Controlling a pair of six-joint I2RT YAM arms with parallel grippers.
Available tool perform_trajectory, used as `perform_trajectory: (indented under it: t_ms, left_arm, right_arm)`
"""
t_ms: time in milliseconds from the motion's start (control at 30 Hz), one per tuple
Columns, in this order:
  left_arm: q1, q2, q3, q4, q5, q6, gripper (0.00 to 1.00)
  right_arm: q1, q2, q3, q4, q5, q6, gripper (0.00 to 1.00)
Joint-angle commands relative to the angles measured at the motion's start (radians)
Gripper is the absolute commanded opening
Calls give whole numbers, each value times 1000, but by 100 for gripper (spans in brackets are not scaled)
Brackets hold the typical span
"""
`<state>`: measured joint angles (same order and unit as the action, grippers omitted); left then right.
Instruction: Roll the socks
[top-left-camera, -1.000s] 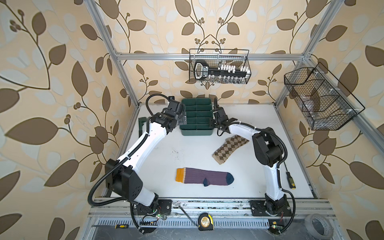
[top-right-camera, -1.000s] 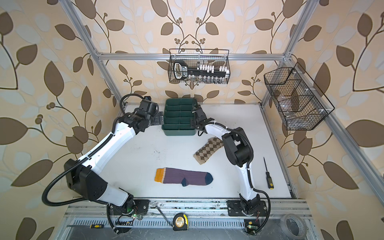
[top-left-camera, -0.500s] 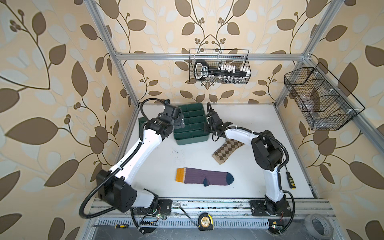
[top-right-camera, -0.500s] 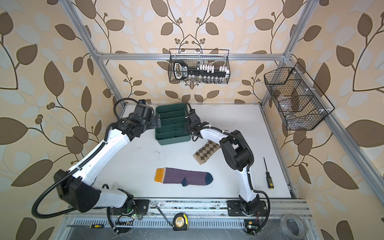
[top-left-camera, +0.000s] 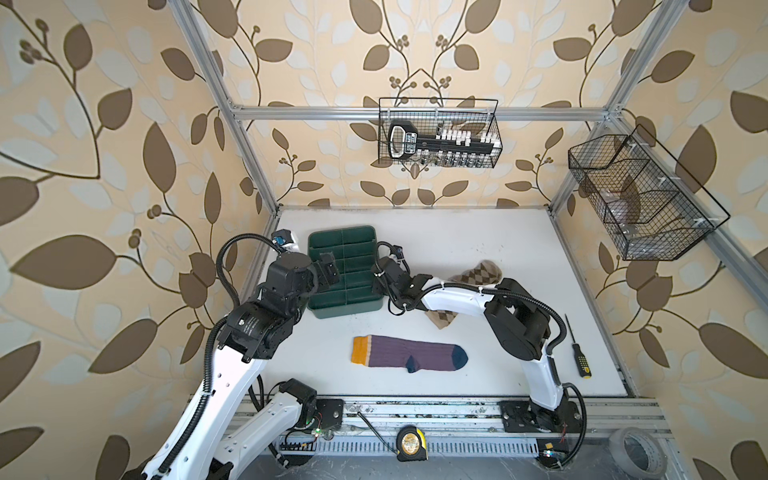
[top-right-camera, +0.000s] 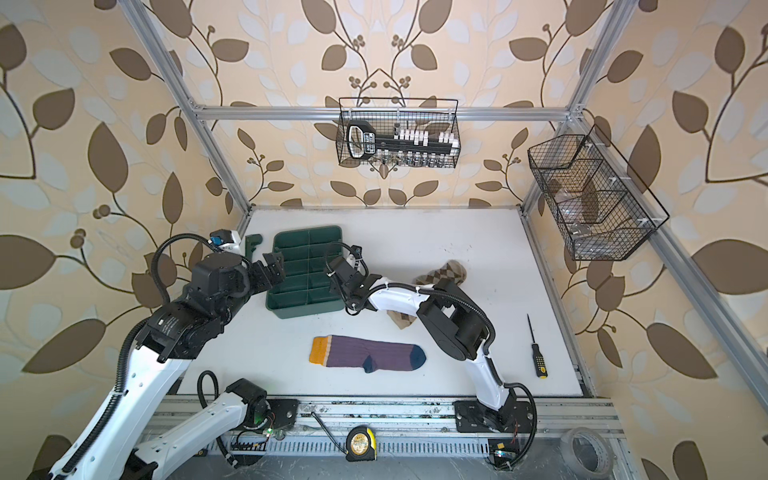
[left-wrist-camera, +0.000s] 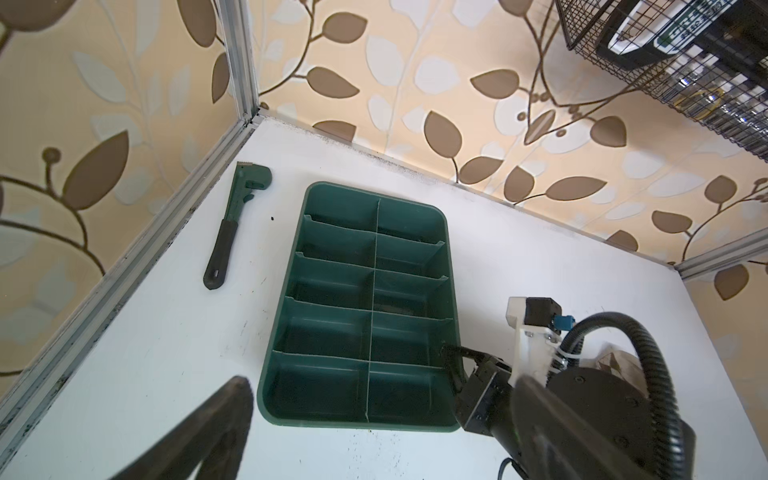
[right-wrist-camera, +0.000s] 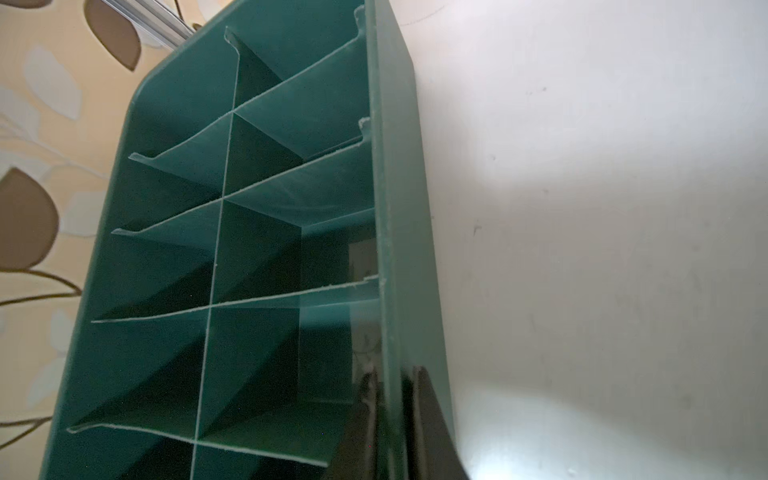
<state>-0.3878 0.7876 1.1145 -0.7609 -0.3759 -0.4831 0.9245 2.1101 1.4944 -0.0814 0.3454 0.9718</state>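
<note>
Right hand (right-wrist-camera: 392, 419) is clenched on the green divided tray (right-wrist-camera: 399, 208), one finger inside the long side wall and one outside it, pinching that wall near the tray's front corner. In both top views the hand (top-left-camera: 380, 276) (top-right-camera: 336, 270) sits at the tray's right edge, its arm reaching in across the counter (top-left-camera: 457, 232).

Over to the left hand (left-wrist-camera: 380, 384): released, jaws spread wide, hanging above the tray's (left-wrist-camera: 357, 424) left side in a top view (top-left-camera: 328, 270). It doesn't touch the rim.

Now the socks. The beige argyle sock (top-left-camera: 478, 272) lies right of the tray, partly hidden under the right arm. The purple sock (top-left-camera: 409, 357) lies flat nearer the front edge, mustard cuff to the left, navy toe to the right, apart from both hands.

Further out, a green wrench (left-wrist-camera: 226, 237) rests just left of the tray, and a screwdriver (top-left-camera: 577, 353) lies near the counter's right edge.
</note>
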Motion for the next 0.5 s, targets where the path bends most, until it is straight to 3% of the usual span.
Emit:
perform_trajectory:
  t_ms: [0,267,367,467]
  left_arm:
    - [-11,-40,-15,-14,-48,1,99]
    - [-33,-11,-31,23,-54,45,99]
    - [-42,13,-36,59,-21,64,99]
    - [-49,61,-27,138,138,148,99]
  right_arm:
    - [13,27,52,68,64,97,5]
    - [22,66,84,153,-11,69,24]
    - [-2,-39,-20,237,-77,-46,50]
    - [-43,-206,-166,250,-143,-184,66]
